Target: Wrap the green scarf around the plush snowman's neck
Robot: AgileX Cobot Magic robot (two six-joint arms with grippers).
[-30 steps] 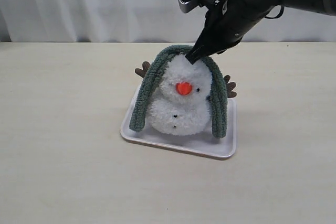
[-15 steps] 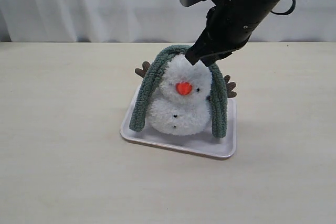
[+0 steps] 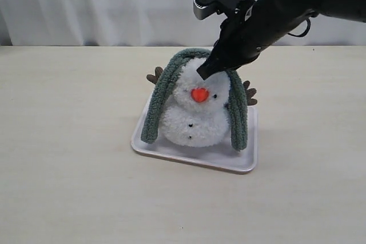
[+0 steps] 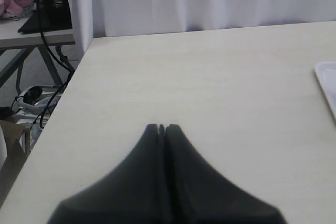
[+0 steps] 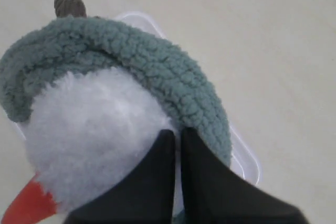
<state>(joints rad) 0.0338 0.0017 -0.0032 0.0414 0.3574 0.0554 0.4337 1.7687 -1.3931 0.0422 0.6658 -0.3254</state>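
There are two grippers, one plush snowman, one green scarf and one tray.

The right gripper (image 3: 205, 73) has its two fingers nearly shut with a narrow gap, and white shows between them. Its tip touches the top of the plush snowman (image 3: 191, 123), on the head's white fluff, just beside the inner edge of the green scarf (image 3: 156, 102).

The scarf arches over the head directly under and behind that tip. Its two ends hang down, one on each side of the gripper, to the floor of the white tray (image 3: 243, 163) below. The snowman's neck (image 3: 182, 107) lies below the tip and is bare at the front, with no scarf across it.

One orange nose (image 3: 199, 94) sits just beneath the tip. Two dark buttons show lower on the body, and two brown twig arms (image 3: 154, 76) stick out behind the scarf.

The left gripper (image 4: 161, 127) is closed, finger against finger, and empty. It is over bare table (image 4: 210, 77), with only a corner of the tray off to one side.
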